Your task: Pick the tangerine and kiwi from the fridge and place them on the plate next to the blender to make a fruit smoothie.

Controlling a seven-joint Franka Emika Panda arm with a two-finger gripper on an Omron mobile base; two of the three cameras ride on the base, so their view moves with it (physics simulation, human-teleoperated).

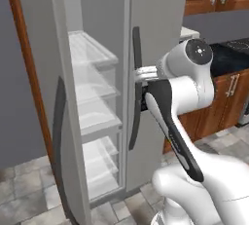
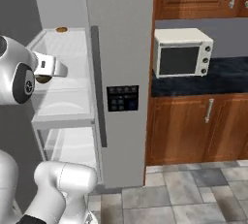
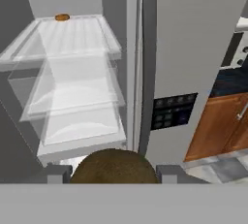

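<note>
- The fridge [image 2: 121, 39] stands with its left door swung open, clear glass shelves [image 3: 72, 39] stacked inside, the right door closed with a long dark handle [image 3: 147, 72] and a small dark control panel [image 2: 122, 98].
- The gripper [image 3: 114, 172] sits in front of the open compartment, near the front edge of the shelves. In the hand view the kiwi [image 3: 114, 167], a rounded olive-brown fruit, fills the gap between the two finger tips [image 3: 58, 173], which press against it on either side: the gripper is clenched on the kiwi.
- In the right base view a small dark brown shape [image 2: 43, 78] shows just under the hand, at the front left of the shelves; it is probably the same kiwi, though most of it is hidden by the arm.
- The tangerine [image 3: 62, 17] lies at the back edge of the uppermost shelf, toward its middle, small and orange-tan. It also shows in the right base view at the rear of that top shelf [image 2: 61, 29], well apart from the gripper.
- In the left base view the white arm [image 1: 187, 87] reaches toward the fridge beside the closed door's curved handle [image 1: 136, 87]; the hand itself is hard to make out there.
- To the right of the fridge a white microwave [image 2: 182, 52] stands on a dark counter [image 2: 223, 80] above wooden cabinets [image 2: 193, 131].
</note>
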